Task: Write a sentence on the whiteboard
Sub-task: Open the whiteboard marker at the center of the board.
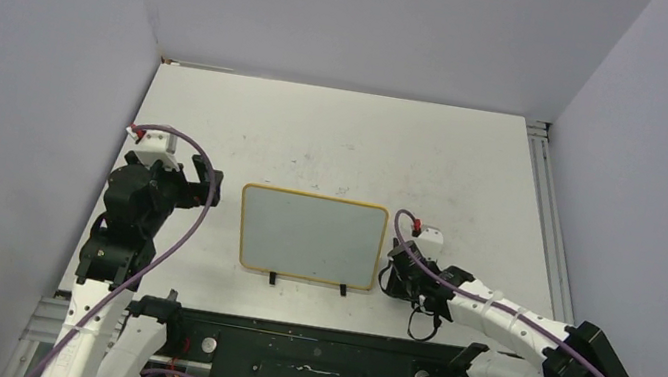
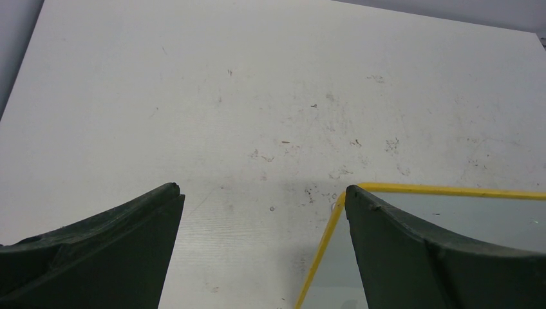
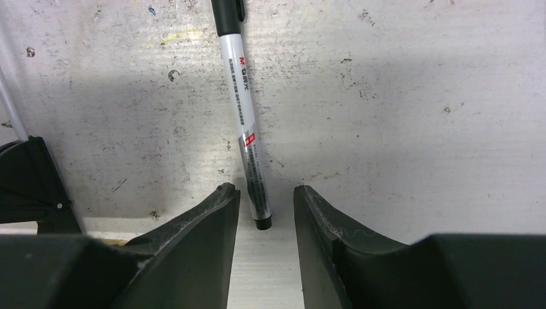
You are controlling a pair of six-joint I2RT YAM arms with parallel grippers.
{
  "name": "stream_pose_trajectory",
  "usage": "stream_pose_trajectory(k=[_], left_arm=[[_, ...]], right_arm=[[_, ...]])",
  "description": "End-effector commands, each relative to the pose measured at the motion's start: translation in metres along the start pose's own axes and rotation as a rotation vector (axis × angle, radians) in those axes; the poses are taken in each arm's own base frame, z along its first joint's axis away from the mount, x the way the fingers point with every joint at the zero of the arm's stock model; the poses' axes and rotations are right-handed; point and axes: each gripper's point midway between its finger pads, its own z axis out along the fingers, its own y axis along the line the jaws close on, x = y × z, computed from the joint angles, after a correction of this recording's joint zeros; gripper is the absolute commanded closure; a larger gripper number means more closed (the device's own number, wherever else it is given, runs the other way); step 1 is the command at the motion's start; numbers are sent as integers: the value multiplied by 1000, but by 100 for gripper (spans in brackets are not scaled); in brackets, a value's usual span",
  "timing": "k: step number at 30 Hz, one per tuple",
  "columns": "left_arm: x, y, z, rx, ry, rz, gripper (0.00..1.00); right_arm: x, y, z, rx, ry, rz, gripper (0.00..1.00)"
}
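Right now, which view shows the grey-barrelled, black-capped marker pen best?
Right wrist view: the grey-barrelled, black-capped marker pen lies on the white table, its end between the parted fingers of the right gripper, label visible. Top external: not discernible beside that gripper. Left wrist: none of it, only table and a corner of the yellow-framed whiteboard.

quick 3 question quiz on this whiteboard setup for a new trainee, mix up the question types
1. True or false: the whiteboard already shows a written sentence.
2. The marker is: A on the whiteboard; B lying on the table, its end between the fingers of the right gripper; C lifted clear of the table.
3. Fill in: the left gripper is ___.
Key: 1 false; 2 B; 3 open.
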Motion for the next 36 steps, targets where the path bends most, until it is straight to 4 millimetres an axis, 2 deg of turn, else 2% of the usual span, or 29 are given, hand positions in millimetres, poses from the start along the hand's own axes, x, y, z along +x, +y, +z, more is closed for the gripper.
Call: stream_pose_trajectory(k=[1,8,12,16,20,25,31,36], left_arm=[[-13,-8,0,37,-48,17,4],[-12,-9,-1,44,-50,18,4],[-12,-12,-1,56,-48,24,4],[-11,-15,-1,72,-47,37,4],[-10,-20,-1,103,-44,50,4],[-11,-33,-2,176,-49,79,4],[-12,-48,0,263,-58,105,4],[-19,-66,-7,347,-66,150,4]], right_arm=[[-20,8,0,1,-41,-23,64],[-16,9,8,21,-1,-58,69],[-17,7,9,34,2,-45,79],[-33,5,1,41,-44,-13,94],[-58,1,-16,20,-102,28,95],[-97,-3,-52,-9,-212,49,95],[-147,9,-108,-105,-373,32,95],[-186,39,-168,-302,-519,-46,95]])
